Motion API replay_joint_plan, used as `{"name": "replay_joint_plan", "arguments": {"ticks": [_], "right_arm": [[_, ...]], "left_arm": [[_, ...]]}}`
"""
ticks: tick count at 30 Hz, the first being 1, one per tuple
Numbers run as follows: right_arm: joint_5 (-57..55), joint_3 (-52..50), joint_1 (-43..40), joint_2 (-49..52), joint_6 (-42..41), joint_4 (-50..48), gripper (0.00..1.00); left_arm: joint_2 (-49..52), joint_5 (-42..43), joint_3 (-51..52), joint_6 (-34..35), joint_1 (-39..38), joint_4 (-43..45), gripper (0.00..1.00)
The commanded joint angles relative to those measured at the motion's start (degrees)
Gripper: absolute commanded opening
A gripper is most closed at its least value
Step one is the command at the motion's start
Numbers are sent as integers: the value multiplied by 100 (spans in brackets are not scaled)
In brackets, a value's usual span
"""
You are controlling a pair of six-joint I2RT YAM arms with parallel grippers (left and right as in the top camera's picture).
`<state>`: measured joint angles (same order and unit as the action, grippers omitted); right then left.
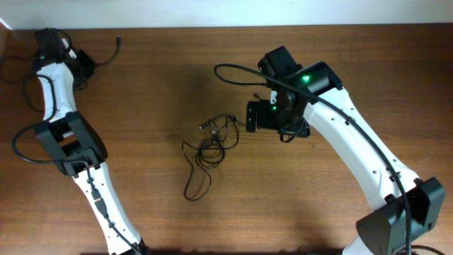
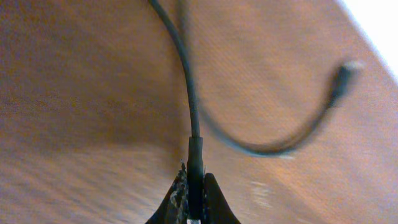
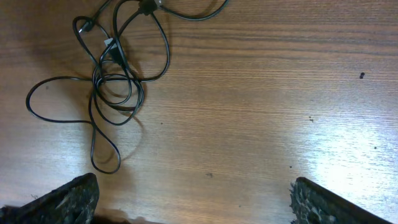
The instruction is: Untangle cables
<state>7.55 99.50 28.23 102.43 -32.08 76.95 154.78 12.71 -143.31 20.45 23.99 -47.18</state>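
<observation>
The cables (image 1: 210, 144) lie in a loose knot near the middle of the worktop (image 1: 156, 212), with one long loop trailing toward 7 o'clock. A single cord (image 2: 192, 106) lies well apart at about 10 o'clock from the knot, near the far corner, its plug end free. The left fingers (image 2: 178, 195) are clamped on this cord. The right fingers (image 3: 68, 199) are spread wide with nothing between them, hovering at 3 o'clock, just beside the knot.

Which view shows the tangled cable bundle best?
Right wrist: the tangle sits close, loops and plug ends distinct, though cropped at top. Overhead shows the whole tangle but small. Left wrist misses it, showing only a single cord clamped in the left jaws.
</observation>
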Motion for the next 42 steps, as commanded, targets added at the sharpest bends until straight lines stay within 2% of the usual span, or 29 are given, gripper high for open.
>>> {"name": "replay_joint_plan", "arguments": {"ticks": [1,5,7,8,9,10,14,16,21,23,25,26,28,31,33,34,36,37,39,41,42], "right_arm": [[-72,2,33,28,37,2,99],[-72,2,33,28,37,0,99],[-72,2,33,28,149,0,99],[-74,2,33,28,210,20,99],[-74,2,33,28,232,22,99],[-72,2,33,28,229,20,99],[-72,-7,33,28,232,26,99],[-74,-94,31,28,232,0,99],[-72,-428,31,28,229,-240,100],[-68,-448,31,28,227,-297,100],[-50,-448,31,28,227,-286,100],[-50,-448,33,28,229,-267,100],[-42,-448,31,28,227,-216,100],[-26,-448,31,28,225,-319,100],[-7,-446,31,28,-2,-479,99],[-4,-446,26,28,-140,-520,99],[22,-446,26,28,-295,-629,98],[22,-446,26,28,-293,-647,98],[55,-446,26,28,-293,-647,98],[129,-448,26,28,-293,-647,98],[127,-446,26,28,-293,-625,98]], "left_arm": [[87,702,-634,444,-37,-442,0],[87,804,-1008,1318,-72,-1043,0],[90,892,-994,1338,-142,-1029,0],[90,894,-994,1338,-190,-986,15],[90,892,-994,1309,-234,-940,50],[90,844,-994,1075,-264,-901,97],[90,426,-997,234,-273,-911,99],[83,149,-1069,175,-267,-1021,99],[81,66,-1766,195,-286,-1178,99],[81,-695,-1825,-7,-343,-1451,99],[90,-2210,-1810,-251,-424,-1969,99],[90,-2347,-1810,-251,-424,-2039,99],[55,-2124,-1895,-70,-424,-2074,99],[-87,-2046,-2520,1008,-560,-2610,99],[-293,-1349,-3091,1123,-758,-3073,99],[-367,-743,-3324,1104,-866,-3338,99],[-389,1137,-3652,210,-1209,-3941,99],[-385,1646,-3639,-122,-1386,-4218,99],[-374,1491,-3475,-501,-1818,-4852,99],[-372,903,-3117,-1132,-2409,-4955,99],[-372,675,-2927,-1156,-2649,-4955,99]]}}
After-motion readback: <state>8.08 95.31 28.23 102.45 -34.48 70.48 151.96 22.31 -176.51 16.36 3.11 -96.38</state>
